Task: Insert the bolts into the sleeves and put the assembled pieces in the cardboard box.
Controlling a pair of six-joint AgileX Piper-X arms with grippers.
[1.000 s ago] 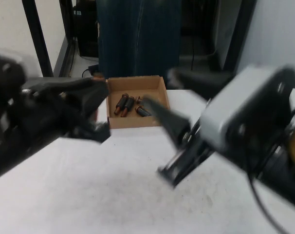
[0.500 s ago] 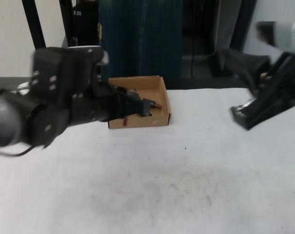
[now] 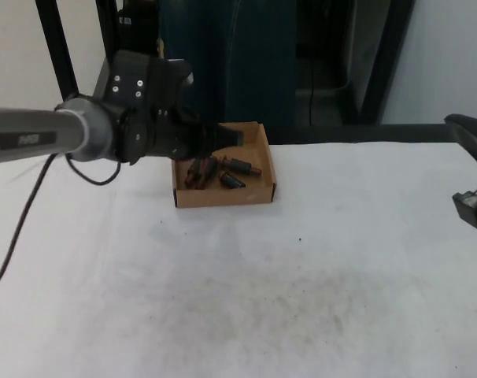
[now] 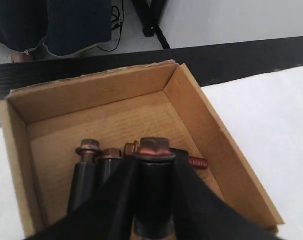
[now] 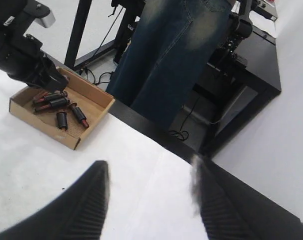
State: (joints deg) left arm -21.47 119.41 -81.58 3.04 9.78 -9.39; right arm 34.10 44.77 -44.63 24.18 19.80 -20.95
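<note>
Hovering over the cardboard box (image 3: 223,194) in the high view is the left gripper (image 3: 223,138). Its wrist view reveals fingers (image 4: 116,200) pinching an assembled piece (image 4: 153,185) above others (image 4: 85,172) inside. The right wrist view shows the right gripper (image 5: 150,200) spread, well apart from the box.

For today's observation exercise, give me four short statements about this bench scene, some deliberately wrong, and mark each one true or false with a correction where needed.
1. The left hand grips a bolt-and-sleeve piece over the cardboard box. True.
2. The cardboard box holds nothing yet. False: other pieces already lie on its floor.
3. The right hand is open and carries nothing. True.
4. The right hand hangs directly over the cardboard box. False: it is near the right edge of the bench, well away from the box.
</note>
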